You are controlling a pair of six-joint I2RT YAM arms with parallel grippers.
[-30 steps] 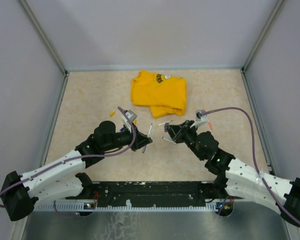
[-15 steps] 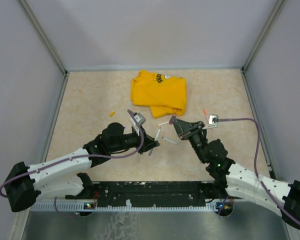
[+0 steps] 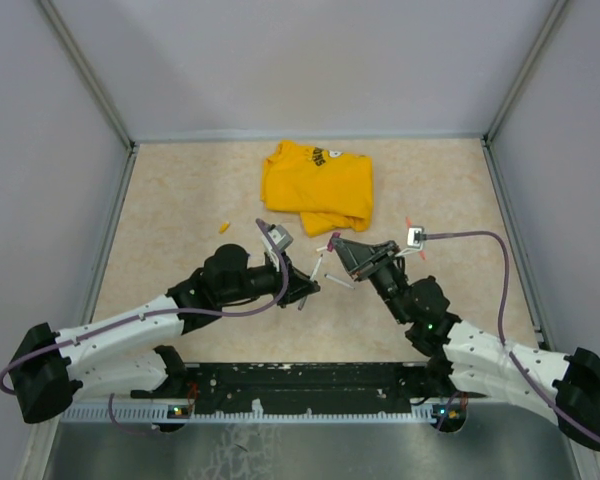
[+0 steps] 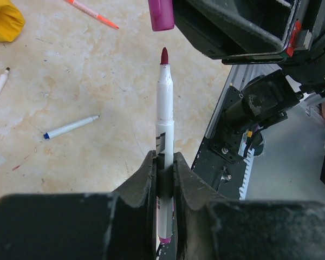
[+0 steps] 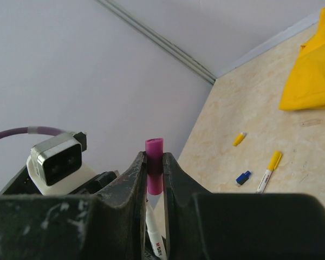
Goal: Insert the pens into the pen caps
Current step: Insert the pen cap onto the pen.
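My left gripper is shut on a white-barrelled pen and holds it above the table, its dark magenta tip pointing up at the cap. My right gripper is shut on a magenta pen cap, which also shows in the left wrist view. A small gap separates the pen tip from the cap. In the right wrist view the pen shows just below the cap, between the fingers. Loose pens lie on the table: a blue-tipped one, an orange one and a yellow-tipped one.
A folded yellow T-shirt lies at the back centre. A yellow cap and a blue cap lie on the table. Two loose pens lie between the grippers. Grey walls enclose the table on three sides.
The right gripper has lifted, and both grippers are still close together at the middle. Over the last half second the right gripper edged left with the cap toward the pen tip; the left arm stayed nearly still.
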